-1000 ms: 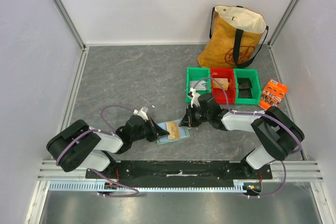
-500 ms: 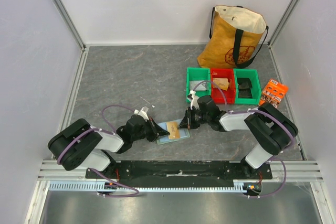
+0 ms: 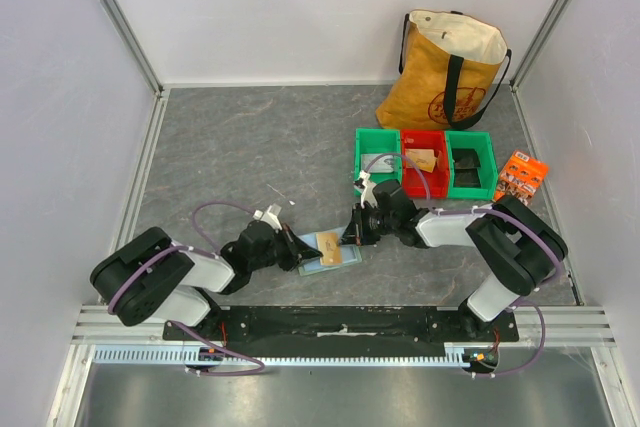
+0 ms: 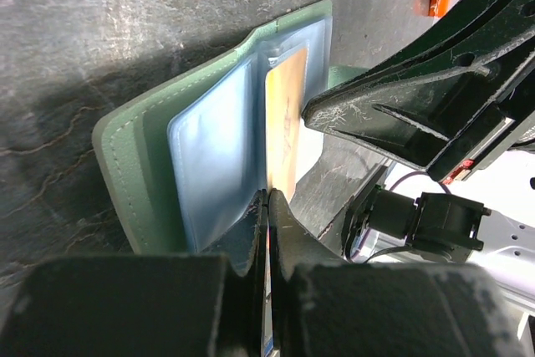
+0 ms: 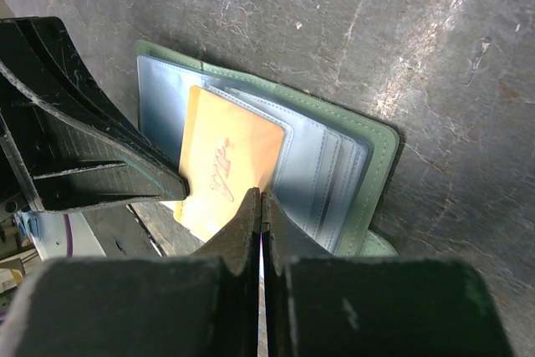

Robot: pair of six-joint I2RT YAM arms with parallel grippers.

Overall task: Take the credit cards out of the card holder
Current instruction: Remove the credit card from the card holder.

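The card holder (image 3: 318, 259) lies open, tan card (image 3: 331, 247) on top — left gripper (image 3: 299, 256) at its left edge, right gripper (image 3: 351, 235) at its right.

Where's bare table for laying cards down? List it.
Free: the broad table stretch bordered by left wall, back wall, tote bag and green bin. Crowded: bin row and orange packet far right; near centre, left gripper and right gripper shut at the card holder.

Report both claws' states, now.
Left claw: closed, pinching the tan-gold flat card at its left edge.
Right claw: closed on the pale-green folding card holder at its pocket edge.
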